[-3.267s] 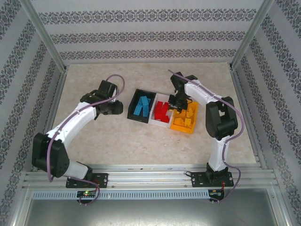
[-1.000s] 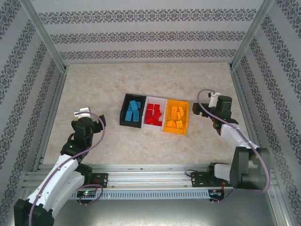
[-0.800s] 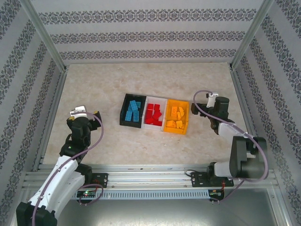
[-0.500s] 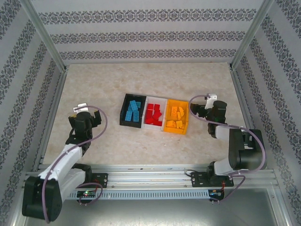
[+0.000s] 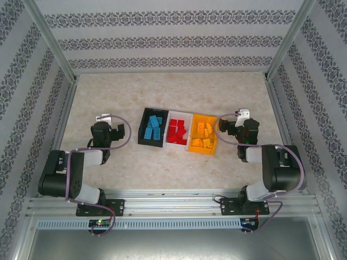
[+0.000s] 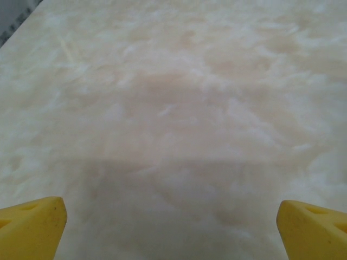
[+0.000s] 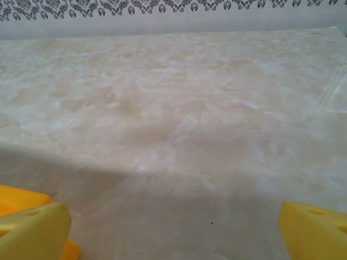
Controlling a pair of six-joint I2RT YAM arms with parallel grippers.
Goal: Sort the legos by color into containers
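Widely parted, left gripper [image 6: 172, 230] empty, right gripper [image 7: 173, 232] likewise

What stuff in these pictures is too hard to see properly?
Top view: the bricks in the bins are too small and piled up to count.
Left wrist view: the fingertips of the left hand are cut off by the bottom edge.
Right wrist view: the orange bin is mostly cut off at the corner and partly behind a fingertip of the right hand.
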